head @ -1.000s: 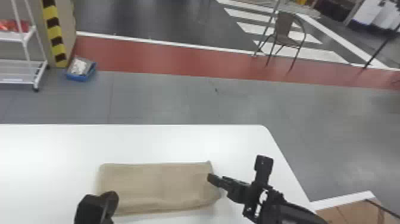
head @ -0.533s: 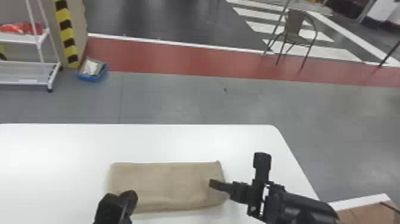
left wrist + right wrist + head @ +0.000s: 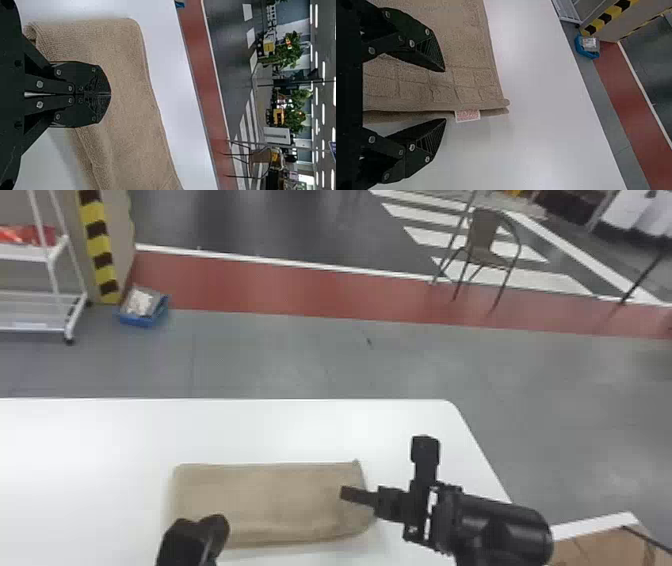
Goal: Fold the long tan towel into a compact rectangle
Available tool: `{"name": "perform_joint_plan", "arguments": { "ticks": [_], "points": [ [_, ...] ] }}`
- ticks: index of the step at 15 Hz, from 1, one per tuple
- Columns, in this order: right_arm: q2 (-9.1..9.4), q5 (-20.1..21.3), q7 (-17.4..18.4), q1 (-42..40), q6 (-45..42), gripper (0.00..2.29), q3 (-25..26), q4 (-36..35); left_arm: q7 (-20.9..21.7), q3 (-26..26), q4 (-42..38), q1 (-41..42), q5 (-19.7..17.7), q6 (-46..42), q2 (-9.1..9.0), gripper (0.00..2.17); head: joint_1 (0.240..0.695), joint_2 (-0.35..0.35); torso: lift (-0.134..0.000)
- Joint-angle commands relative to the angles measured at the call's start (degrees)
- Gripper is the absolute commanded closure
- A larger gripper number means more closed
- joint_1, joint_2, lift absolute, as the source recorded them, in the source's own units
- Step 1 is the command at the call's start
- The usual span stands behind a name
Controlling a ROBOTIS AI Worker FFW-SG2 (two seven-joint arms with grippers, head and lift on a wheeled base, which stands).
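Note:
The tan towel [image 3: 270, 500] lies flat on the white table as a folded rectangle. My left gripper [image 3: 195, 535] is over its near left part in the head view; in the left wrist view the left gripper [image 3: 110, 94] is shut, fingertips together above the towel [image 3: 126, 118]. At the towel's right end is my right gripper [image 3: 345, 494]. In the right wrist view the right gripper [image 3: 445, 95] stands open, one finger over the towel [image 3: 415, 83] and the other beyond its layered edge, where a small white tag [image 3: 467, 115] sticks out between them.
The white table [image 3: 90, 435] extends left of and behind the towel, with its right edge under my right arm. A cardboard box [image 3: 595, 547] stands at the lower right. On the floor behind are a chair [image 3: 482, 240], a white rack [image 3: 30, 252] and a blue bin [image 3: 142, 321].
The head view has shifted, so the towel, my right arm and the background appear farther left. My right gripper now reaches slightly farther over the towel's right end.

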State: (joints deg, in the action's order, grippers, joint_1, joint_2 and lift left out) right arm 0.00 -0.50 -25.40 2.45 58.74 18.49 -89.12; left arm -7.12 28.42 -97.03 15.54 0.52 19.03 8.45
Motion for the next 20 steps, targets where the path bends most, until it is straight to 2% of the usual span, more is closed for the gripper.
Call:
{"name": "perform_joint_plan", "arguments": {
  "ticks": [1, 8, 13, 14, 15, 17, 18, 20],
  "points": [
    [0.05, 1.6, 0.0, 0.7, 3.1, 0.53, -0.3, 0.0, 0.0, 0.7, -0.3, 0.0, 0.0, 0.1, 0.08, 1.88, 0.695, -0.311, 0.000],
    [0.05, 3.0, -0.1, 3.8, 6.1, 0.53, -0.6, 0.8, 0.0, 1.5, -1.3, 0.0, 0.0, 1.0, 0.17, 1.88, 0.695, -0.330, 0.000],
    [-0.44, 4.7, -0.7, 6.6, 6.4, 0.54, -1.4, 5.6, 0.0, 1.4, -1.4, -0.1, 0.0, 1.0, 0.17, 1.88, 0.695, -0.321, 0.000],
    [-0.70, 4.7, -0.9, 6.6, 6.3, 0.66, -1.6, 5.8, 0.1, 1.3, -1.1, -0.2, 0.0, 1.0, 0.17, 1.88, 0.695, -0.320, 0.000],
    [-0.79, 4.7, -0.9, 6.7, 6.3, 0.68, -1.6, 5.9, 0.1, 1.2, -0.9, -0.4, 0.0, 1.0, 0.17, 1.88, 0.695, -0.319, 0.000],
    [-0.88, 4.6, -1.5, 6.7, 6.6, 1.03, -1.7, 5.9, 0.1, 0.9, -0.7, -0.5, 0.0, 1.0, 0.17, 1.88, 0.695, -0.316, 0.000],
    [-0.79, 4.5, -2.1, 6.6, 7.0, 1.03, -1.7, 5.8, 0.1, 0.8, -0.3, -0.9, 0.0, 1.1, 0.17, 1.88, 0.695, -0.313, 0.000],
    [-0.79, 4.1, -2.8, 6.3, 7.5, 1.19, -1.2, 5.3, 0.1, 0.9, 0.3, -0.9, 0.0, 1.0, 0.17, 1.88, 0.695, -0.308, 0.000]
  ]
}}
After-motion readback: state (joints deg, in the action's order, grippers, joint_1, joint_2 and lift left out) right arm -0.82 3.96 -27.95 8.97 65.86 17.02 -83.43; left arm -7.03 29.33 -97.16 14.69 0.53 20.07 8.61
